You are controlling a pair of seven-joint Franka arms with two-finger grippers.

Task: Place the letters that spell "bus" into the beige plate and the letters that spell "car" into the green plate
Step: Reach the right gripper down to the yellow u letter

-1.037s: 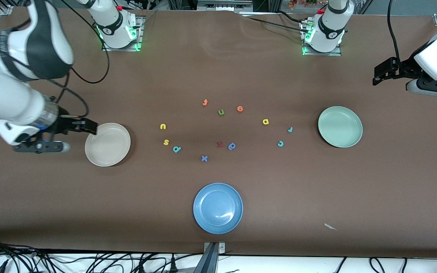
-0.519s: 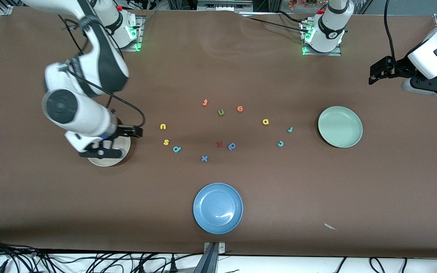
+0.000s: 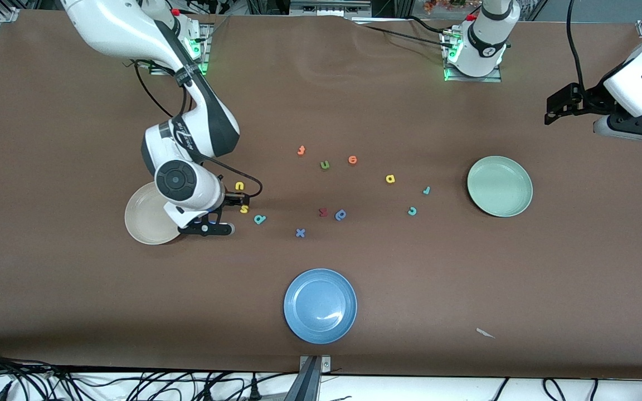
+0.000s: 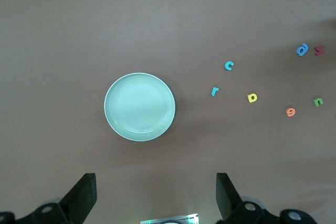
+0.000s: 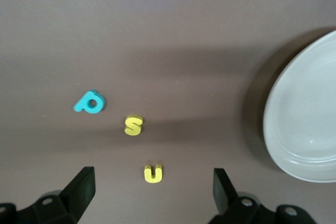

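My right gripper point(image 3: 241, 197) hangs open, low over the yellow "u" point(image 3: 239, 186) and yellow "s" point(image 3: 244, 209). In the right wrist view the "u" point(image 5: 153, 173) lies between the open fingers of that gripper point(image 5: 151, 191), with the "s" point(image 5: 133, 125) and teal "b" point(image 5: 90, 102) close by. The right arm covers part of the beige plate point(image 3: 141, 218). Teal "b" point(image 3: 259, 219) lies beside the "s". Yellow "a" point(image 3: 390, 179), teal "r" point(image 3: 426, 190) and teal "c" point(image 3: 412, 211) lie near the green plate point(image 3: 499, 186). My left gripper point(image 3: 554, 109) waits open over bare table; from its wrist view point(image 4: 154, 196) the green plate point(image 4: 139, 107) is empty.
Mid-table lie an orange "t" point(image 3: 301, 150), green "u" point(image 3: 325, 164), another orange letter point(image 3: 353, 160), a red letter point(image 3: 323, 212), a darker blue letter point(image 3: 341, 214) and a blue "x" point(image 3: 300, 233). A blue plate point(image 3: 320, 305) sits nearest the front camera; a paper scrap point(image 3: 485, 333) lies beside it.
The right arm swung from beside the beige plate across it, ending over the yellow "u" and "s". The left gripper barely shifted. No letter has moved.
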